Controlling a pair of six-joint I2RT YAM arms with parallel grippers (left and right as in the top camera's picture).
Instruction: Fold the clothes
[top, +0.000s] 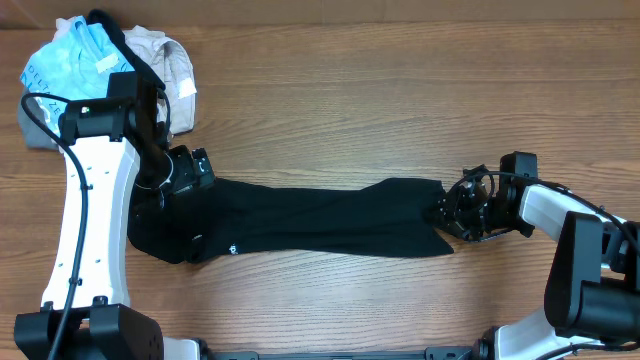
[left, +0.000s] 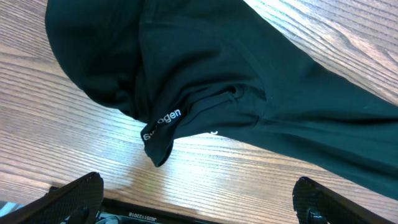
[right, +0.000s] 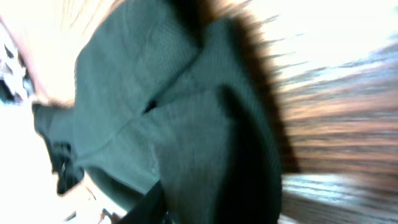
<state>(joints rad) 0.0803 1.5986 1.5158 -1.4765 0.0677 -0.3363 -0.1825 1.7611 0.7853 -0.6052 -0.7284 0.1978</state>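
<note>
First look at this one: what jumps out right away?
A black T-shirt lies stretched into a long band across the wooden table, the left gripper open at its bunched left end and the right gripper at its right end. A pile of light blue and beige garments sits in the overhead view's top left corner.

Wooden table (top: 400, 100) bearing 1 black T-shirt (top: 320, 225) stretched lengthwise, and a heap of pale garments (top: 75, 60) in one corner.
</note>
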